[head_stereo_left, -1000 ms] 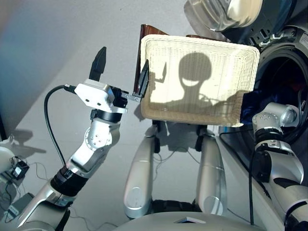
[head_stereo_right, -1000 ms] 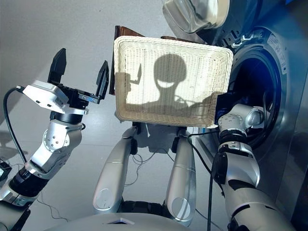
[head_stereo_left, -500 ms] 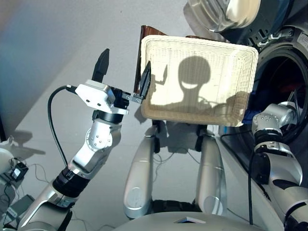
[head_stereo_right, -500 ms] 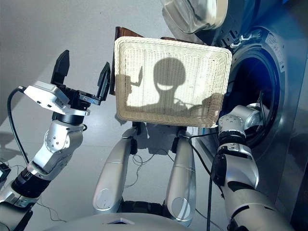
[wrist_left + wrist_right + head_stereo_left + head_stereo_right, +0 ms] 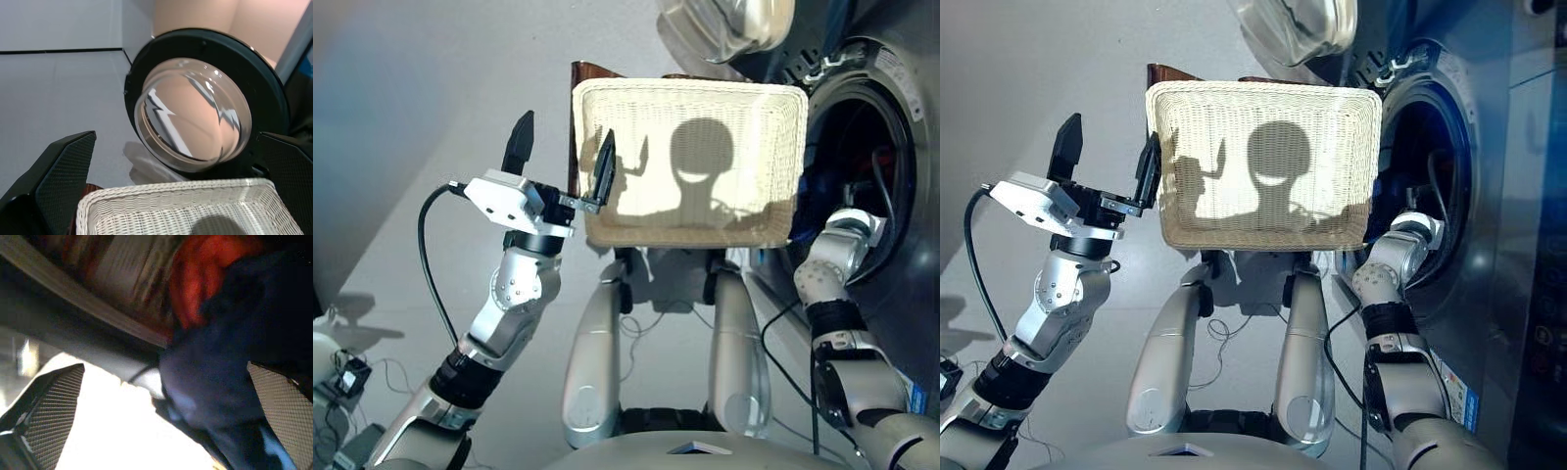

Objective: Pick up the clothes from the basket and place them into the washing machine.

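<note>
The cream-white wicker basket stands in the middle with nothing in it, only shadows on its weave. My left gripper is raised beside the basket's left rim, open and holding nothing. My right arm reaches into the round porthole of the dark washing machine, and its gripper is hidden there in the eye views. In the right wrist view the right gripper is open inside the drum. A dark navy garment lies just ahead of it, and a coral-red one lies beyond.
The machine's glass door hangs swung open above and behind the basket. A brown edge shows behind the basket's far left corner. Black cables trail over the grey floor at the left.
The whole view has turned toward the machine. My right arm has drawn back somewhat from the porthole. The left gripper stays open beside the basket.
</note>
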